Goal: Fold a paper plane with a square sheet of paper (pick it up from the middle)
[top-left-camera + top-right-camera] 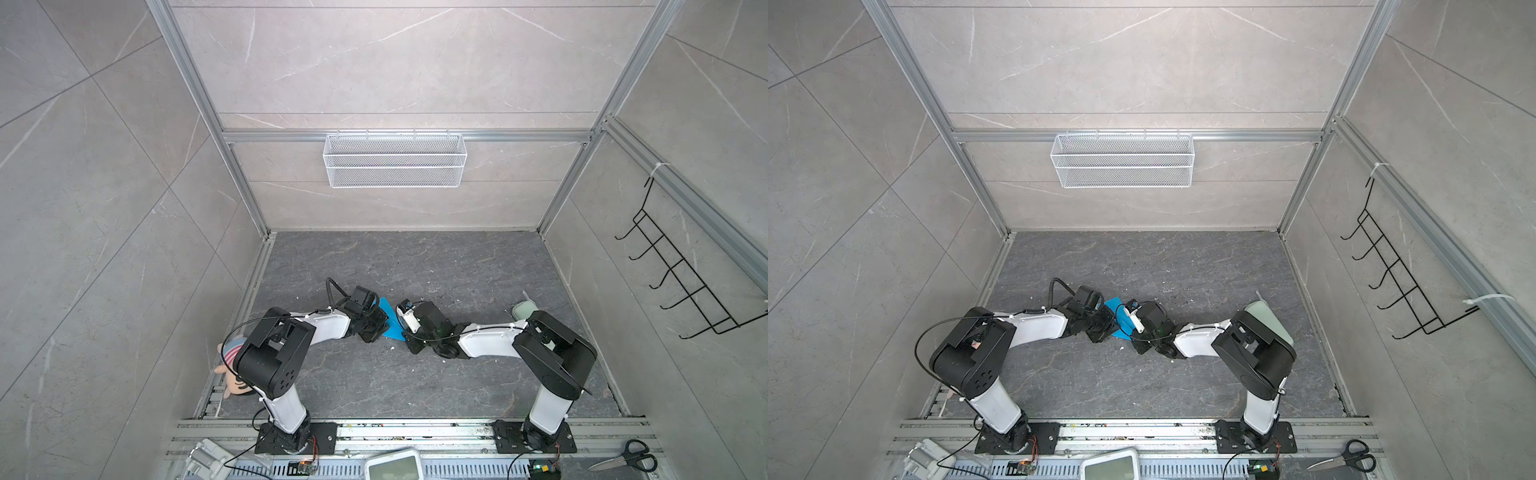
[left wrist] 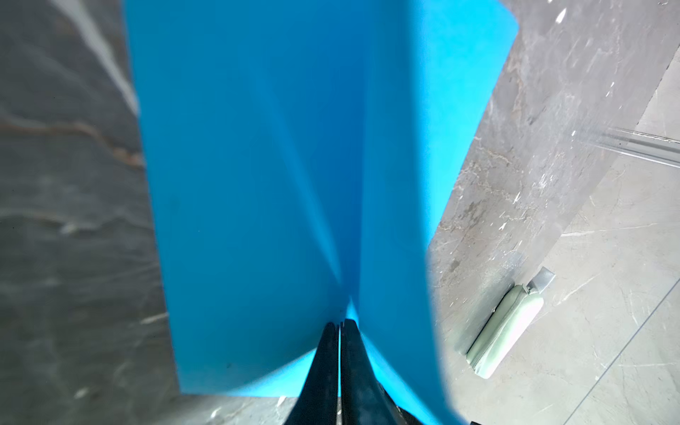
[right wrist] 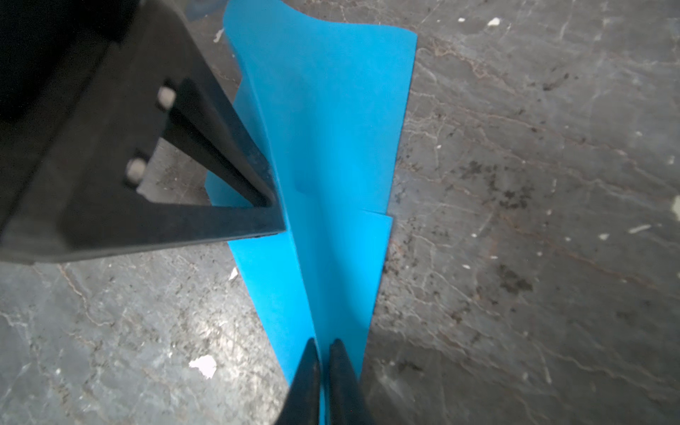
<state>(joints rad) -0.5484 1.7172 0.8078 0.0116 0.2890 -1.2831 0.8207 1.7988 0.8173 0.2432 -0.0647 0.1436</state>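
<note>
The sky-blue sheet of paper (image 1: 392, 323) (image 1: 1116, 312) is folded into a tapering paper plane shape and sits mid-table between both arms. My left gripper (image 2: 339, 325) is shut on its raised centre crease, with the blue wings (image 2: 257, 165) spreading to both sides. My right gripper (image 3: 323, 344) is shut on the same crease at the narrow end of the paper (image 3: 331, 147). In the right wrist view, the left gripper's black fingers (image 3: 254, 198) pinch the paper further along. In both top views the two grippers (image 1: 384, 326) (image 1: 401, 330) meet over the paper and hide most of it.
A pale green pouch (image 1: 524, 311) (image 2: 504, 323) lies on the right of the dark table. A plush doll (image 1: 235, 368) lies by the left arm's base. A wire basket (image 1: 395, 160) hangs on the back wall, a black hook rack (image 1: 685, 274) on the right. Scissors (image 1: 627, 457) lie front right.
</note>
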